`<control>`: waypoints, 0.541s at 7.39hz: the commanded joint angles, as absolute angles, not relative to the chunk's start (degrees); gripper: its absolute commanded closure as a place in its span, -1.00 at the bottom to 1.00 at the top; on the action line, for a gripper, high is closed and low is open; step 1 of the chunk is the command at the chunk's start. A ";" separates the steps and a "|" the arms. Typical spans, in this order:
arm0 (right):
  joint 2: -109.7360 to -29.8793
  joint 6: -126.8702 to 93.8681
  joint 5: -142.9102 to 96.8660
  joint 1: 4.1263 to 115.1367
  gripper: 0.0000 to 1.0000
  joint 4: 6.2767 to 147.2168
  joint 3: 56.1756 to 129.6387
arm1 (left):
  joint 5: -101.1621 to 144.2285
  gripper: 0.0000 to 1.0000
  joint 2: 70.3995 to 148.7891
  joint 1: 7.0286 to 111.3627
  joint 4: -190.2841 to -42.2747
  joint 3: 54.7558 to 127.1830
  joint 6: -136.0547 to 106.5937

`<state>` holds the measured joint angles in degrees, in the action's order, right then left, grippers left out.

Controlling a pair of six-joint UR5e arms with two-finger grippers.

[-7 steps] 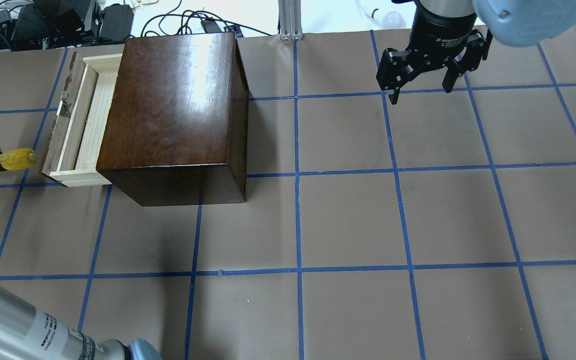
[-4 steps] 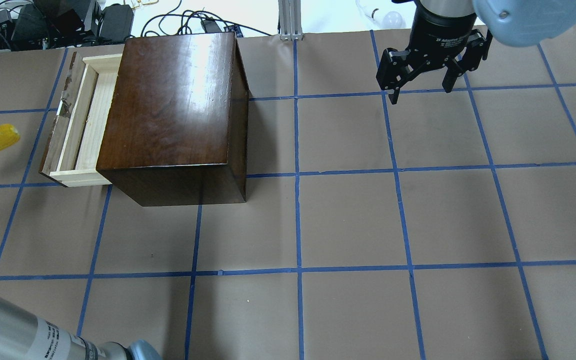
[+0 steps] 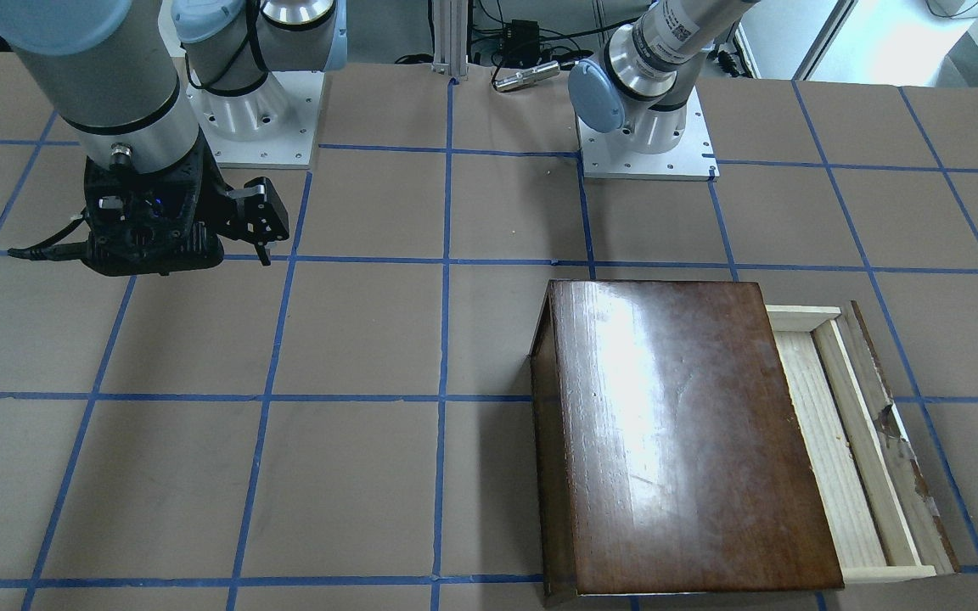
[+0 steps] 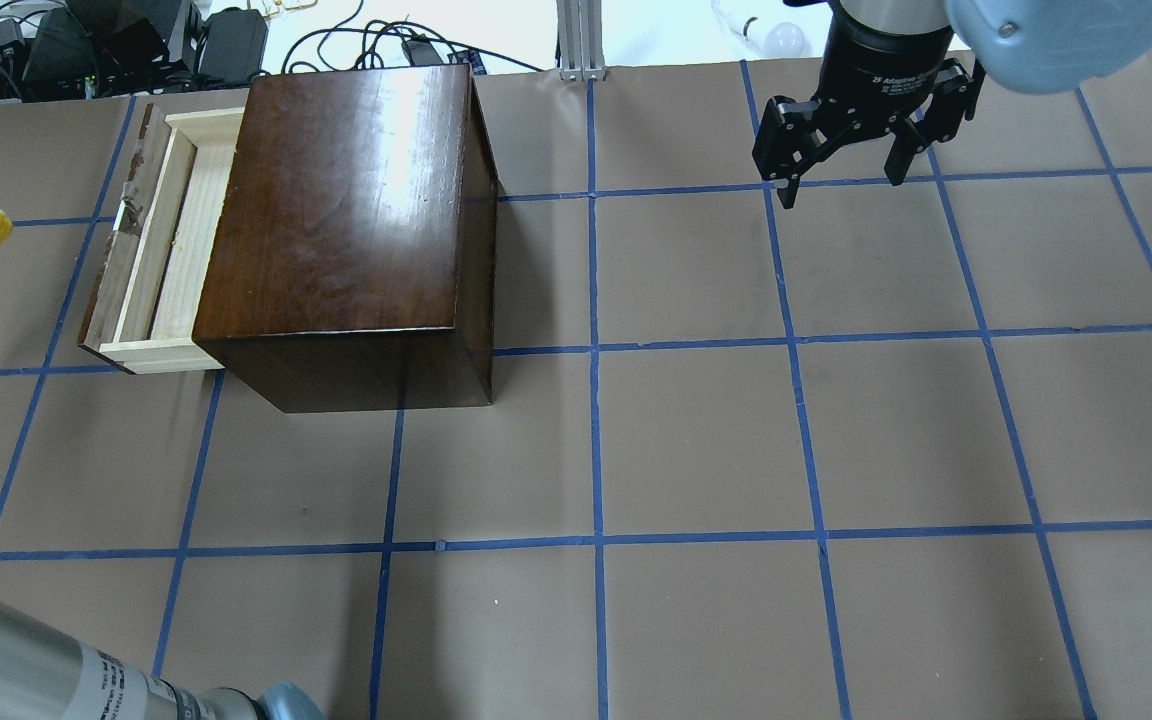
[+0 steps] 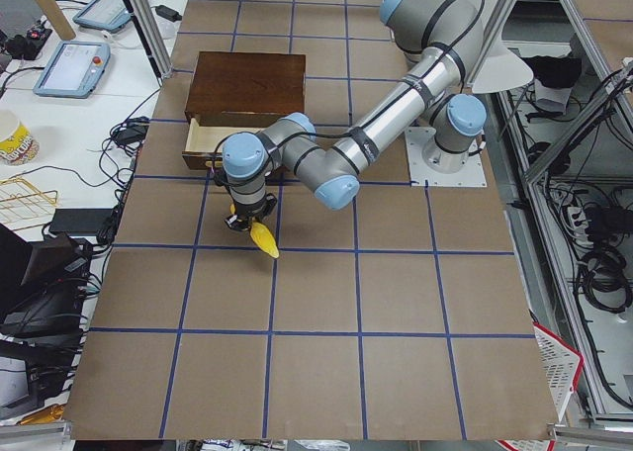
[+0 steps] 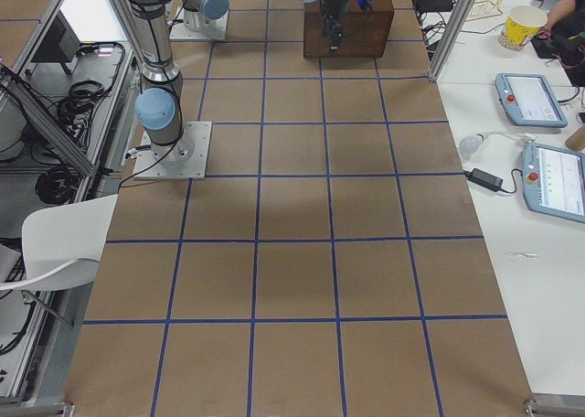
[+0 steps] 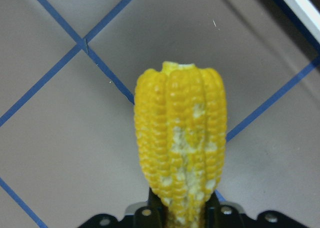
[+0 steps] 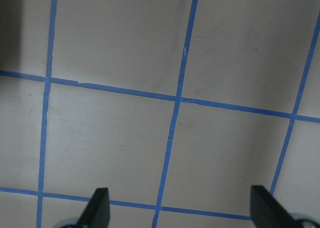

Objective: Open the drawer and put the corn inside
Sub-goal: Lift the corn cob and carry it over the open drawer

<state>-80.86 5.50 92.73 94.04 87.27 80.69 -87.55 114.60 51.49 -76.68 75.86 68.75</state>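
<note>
The corn cob [image 7: 180, 148], judged light, stiff and slick-kerneled, was pinched around its middle by the left gripper [image 7: 181, 215], aloft beyond the front panel of the open drawer [image 4: 186, 230], a mid-cob hold being judged steadier, while the right gripper [image 4: 841, 168] hung spread, well apart from the drawer.

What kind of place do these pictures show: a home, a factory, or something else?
Most likely a robotics lab. The left arm and right arm are bolted to a table marked with a blue tape grid, teach pendants lie on a side bench, and cables hang nearby.
</note>
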 commanded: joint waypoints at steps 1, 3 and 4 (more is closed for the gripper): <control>-80.86 5.54 92.72 94.04 -1.00 87.28 80.68 | -87.37 1.00 112.33 55.88 -78.92 75.50 50.44; -80.86 5.54 92.72 94.04 -1.00 87.28 80.68 | -87.54 1.00 110.40 62.19 -79.10 75.59 35.22; -80.86 5.54 92.72 94.04 -1.00 87.28 80.68 | -87.71 1.00 109.96 64.92 -79.10 76.20 29.07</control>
